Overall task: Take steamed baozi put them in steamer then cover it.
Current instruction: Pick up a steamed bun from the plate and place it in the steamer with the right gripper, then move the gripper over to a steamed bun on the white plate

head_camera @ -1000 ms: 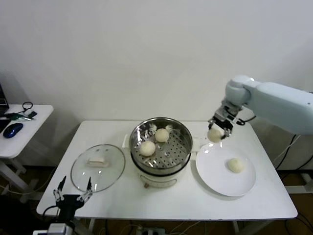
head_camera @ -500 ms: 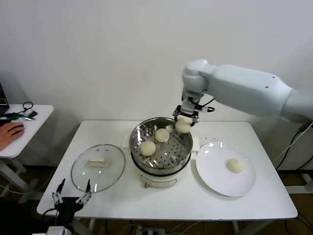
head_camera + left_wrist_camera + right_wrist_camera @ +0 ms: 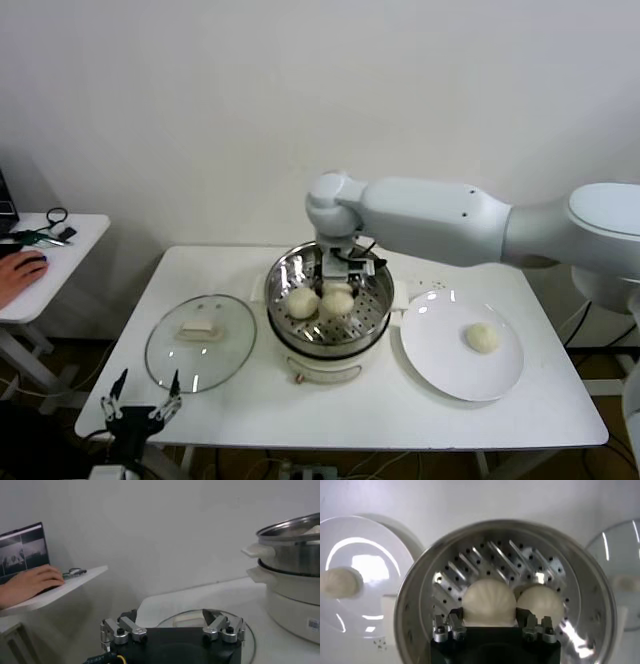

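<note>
the left gripper (image 3: 137,412) hangs parked off the table's (image 3: 400,410) near left corner, fingers spread wide and empty, leaving the lid free to lift later; just beyond it the cover (image 3: 200,341) lies flat on the table beside the steamer (image 3: 329,300), off the pot so buns can go in; one baozi (image 3: 482,337) waits on the plate (image 3: 440,370) to the right; the right gripper (image 3: 490,628) reaches down inside the steamer, its fingers close around a baozi (image 3: 489,602) still held above the perforated floor, seemingly about to let it go; another bun (image 3: 540,601) sits touching it.
</note>
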{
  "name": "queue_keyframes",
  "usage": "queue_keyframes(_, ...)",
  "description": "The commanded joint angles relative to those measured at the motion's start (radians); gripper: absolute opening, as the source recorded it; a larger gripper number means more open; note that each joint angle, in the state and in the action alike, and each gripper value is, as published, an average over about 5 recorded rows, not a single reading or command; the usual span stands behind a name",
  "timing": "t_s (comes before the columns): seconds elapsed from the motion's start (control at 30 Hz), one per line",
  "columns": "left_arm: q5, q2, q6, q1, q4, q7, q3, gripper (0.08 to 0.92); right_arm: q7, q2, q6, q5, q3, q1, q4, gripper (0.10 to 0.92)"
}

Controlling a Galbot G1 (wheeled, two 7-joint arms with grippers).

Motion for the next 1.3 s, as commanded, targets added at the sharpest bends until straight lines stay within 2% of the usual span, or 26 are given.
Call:
queue_keyframes(0.03, -0.01, 0.002, -0.005, -0.001, 0.01, -0.002, -0.001, 0.823, -0.005, 0.025, 0.009, -0.012, -0.027, -0.047, 0.042, 0.684)
queue_keyframes(0.33, -0.006, 0.002, -0.006, -0.011, 0.014, -0.004, 0.002, 0.823, -0.001, 0.021, 0.002, -0.022, -0.019, -0.059, 0.034, 0.689)
queue_keyframes(0.57, -0.005, 0.003, -0.004, -0.014, 0.013, -0.004, 0.001, 0.823, -0.008, 0.013, 0.003, -0.034, 0.005, -0.056, 0.029, 0.804)
queue_keyframes(0.77, -0.004, 0.005, -0.004, -0.014, 0.008, -0.004, 0.002, 0.823, -0.012, -0.022, 0.002, -0.025, 0.04, -0.022, 0.025, 0.822)
queue_keyframes(1.0, -0.003, 0.01, -0.001, -0.017, -0.001, -0.003, 0.002, 0.823, -0.004, -0.148, -0.07, 0.068, 0.076, 0.061, -0.022, 0.823)
queue_keyframes(1.17, -0.002, 0.011, -0.002, -0.017, -0.006, -0.002, 0.004, 0.823, 0.112, -0.274, -0.187, 0.187, 0.018, 0.128, -0.07, 0.823)
queue_keyframes(1.3, 0.001, 0.009, 0.0, -0.021, -0.01, -0.001, 0.005, 0.823, 0.173, -0.388, -0.305, 0.26, -0.018, 0.146, -0.045, 0.823)
